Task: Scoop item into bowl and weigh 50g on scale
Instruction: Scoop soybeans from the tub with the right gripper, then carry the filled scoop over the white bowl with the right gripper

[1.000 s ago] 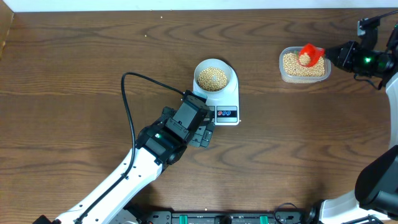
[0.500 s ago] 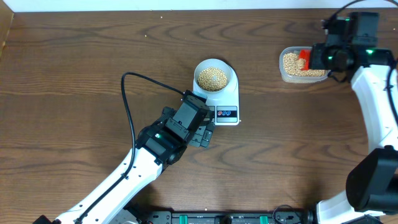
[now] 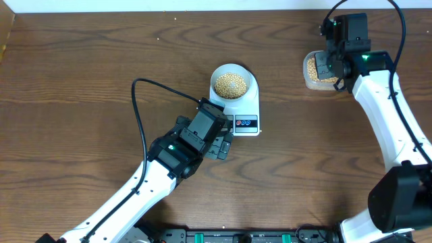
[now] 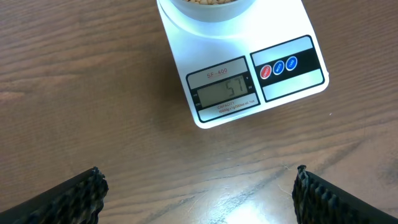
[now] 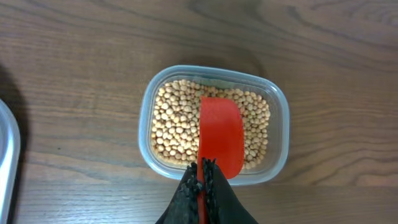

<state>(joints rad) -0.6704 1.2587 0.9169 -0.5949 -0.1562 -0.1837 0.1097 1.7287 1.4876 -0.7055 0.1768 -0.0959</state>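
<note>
The pale bowl [image 3: 232, 84], filled with tan beans [image 3: 230, 84], stands on the white scale [image 3: 246, 113]. In the left wrist view the scale [image 4: 249, 74] shows a two-digit reading starting with 5, and the bowl's edge [image 4: 211, 5] is at the top. My left gripper [image 3: 223, 145] [image 4: 199, 180] hovers open just in front of the scale, nothing between its fingers [image 4: 81, 193]. My right gripper [image 3: 331, 64] [image 5: 203, 169] is shut on the handle of a red scoop [image 5: 221, 134], held over more beans [image 5: 174, 124] in the clear tub [image 5: 280, 124].
The clear plastic tub [image 3: 309, 74] sits at the table's far right, partly under my right arm. A black cable [image 3: 137, 108] loops from the left arm over the table left of the scale. A second container's rim [image 5: 9, 155] shows at the right wrist view's left edge.
My right arm has swung in from the right edge to stand over the tub, turning the red scoop with it. The left arm, bowl and scale have not moved.
</note>
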